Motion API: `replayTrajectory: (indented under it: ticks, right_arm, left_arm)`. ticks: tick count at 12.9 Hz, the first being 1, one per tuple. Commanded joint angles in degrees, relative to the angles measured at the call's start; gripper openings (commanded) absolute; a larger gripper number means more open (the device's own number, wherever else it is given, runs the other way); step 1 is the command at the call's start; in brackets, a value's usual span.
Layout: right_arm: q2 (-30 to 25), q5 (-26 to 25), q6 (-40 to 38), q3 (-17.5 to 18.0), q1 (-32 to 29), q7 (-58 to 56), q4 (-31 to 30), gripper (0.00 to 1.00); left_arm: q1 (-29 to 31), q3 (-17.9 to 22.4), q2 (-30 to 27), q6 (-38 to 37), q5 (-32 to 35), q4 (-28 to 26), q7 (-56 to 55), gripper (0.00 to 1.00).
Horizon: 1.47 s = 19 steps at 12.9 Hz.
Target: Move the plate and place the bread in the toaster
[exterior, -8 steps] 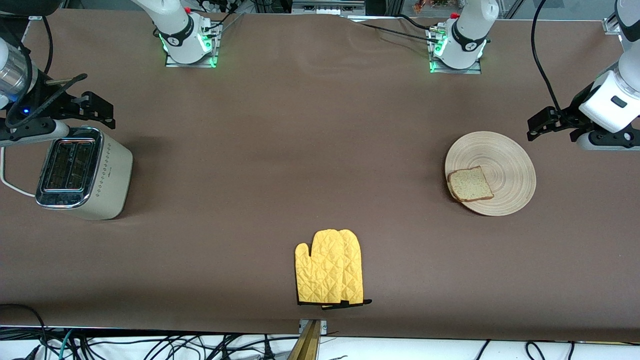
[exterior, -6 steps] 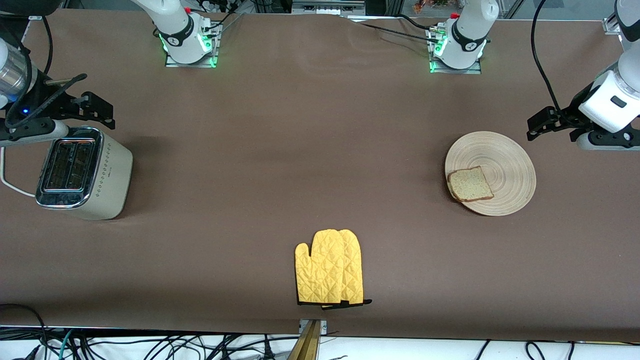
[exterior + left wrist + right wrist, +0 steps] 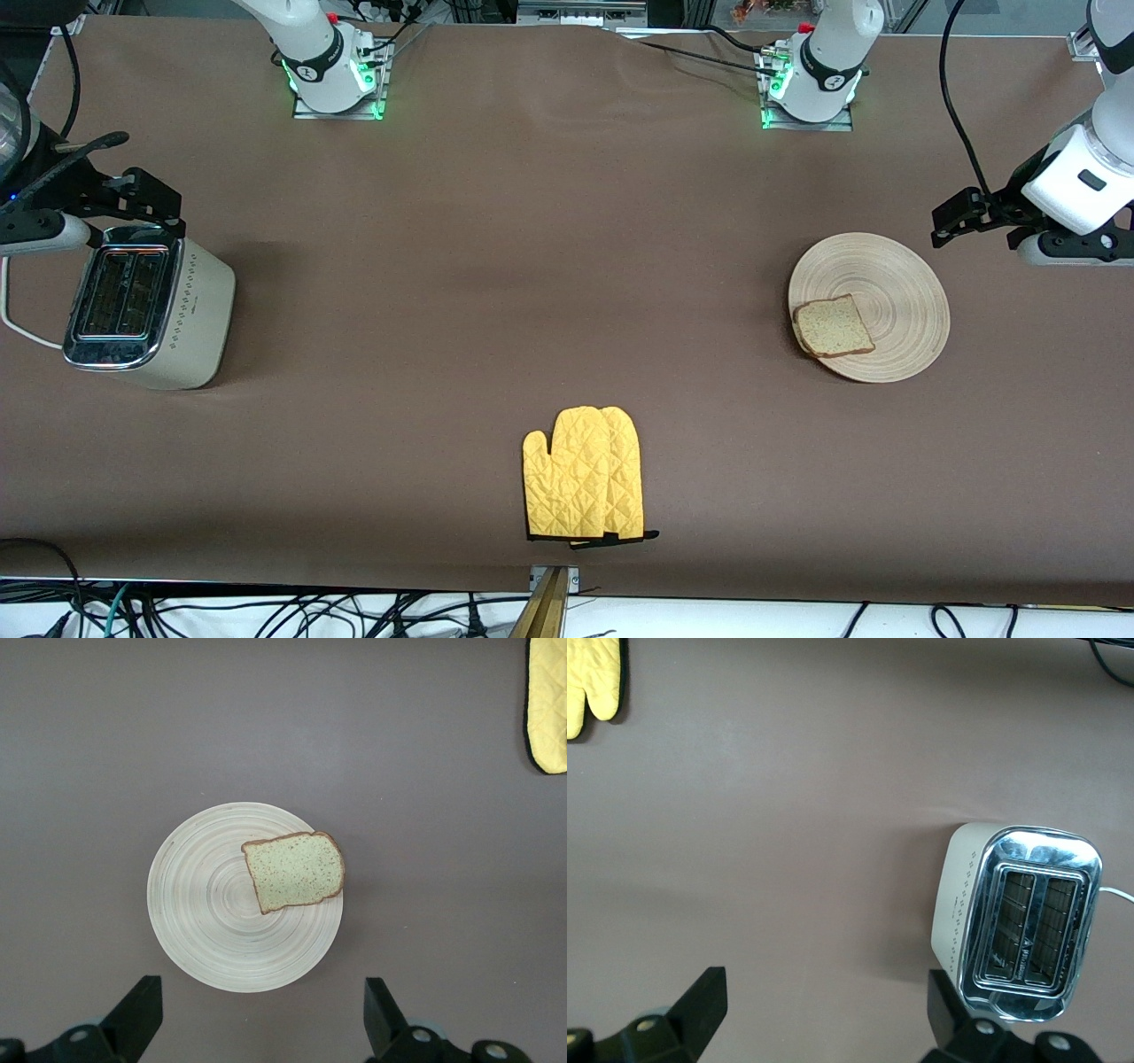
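The wooden plate (image 3: 904, 297) lies toward the left arm's end of the table, with the bread (image 3: 833, 326) on its rim. Both also show in the left wrist view: the plate (image 3: 208, 921) and the bread (image 3: 294, 872). My left gripper (image 3: 950, 218) is open and empty, in the air over the table just off the plate's edge; the wrist view shows it (image 3: 261, 994). The cream toaster (image 3: 151, 306) stands at the right arm's end, both slots empty (image 3: 1023, 921). My right gripper (image 3: 149, 200) is open and empty, over the table beside the toaster (image 3: 824, 988).
A yellow oven mitt (image 3: 583, 474) lies flat near the table's front edge, midway between the arms. It shows at the edge of both wrist views (image 3: 549, 704) (image 3: 594, 682). The toaster's white cord (image 3: 22, 330) runs off the table's end.
My right gripper has shifted a little toward the right arm's end of the table. The left gripper has barely moved. Plate, bread and toaster are unmoved.
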Motion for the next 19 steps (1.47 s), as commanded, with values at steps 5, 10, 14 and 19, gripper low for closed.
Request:
replayTrajectory:
  ticks: [5,10,14,19]
  right_arm:
    - [-0.39,2.18,-0.20,0.31,-0.45,0.58,0.53,1.00]
    - [-0.39,2.45,-0.11,0.22,-0.45,0.67,0.53,1.00]
    - [-0.39,2.36,-0.11,0.22,-0.45,0.50,0.53,1.00]
    - [-0.39,2.36,-0.20,0.22,-0.45,0.50,0.53,1.00]
  left_arm:
    - [0.14,-0.06,-0.32,-0.98,-0.42,0.25,0.35,1.00]
    - [0.58,0.29,0.21,-2.74,-1.13,0.25,0.61,1.00]
    - [0.84,0.37,0.83,-4.05,-1.22,0.34,0.52,1.00]
    - [2.77,0.37,1.09,-4.32,-1.48,0.43,0.70,1.00]
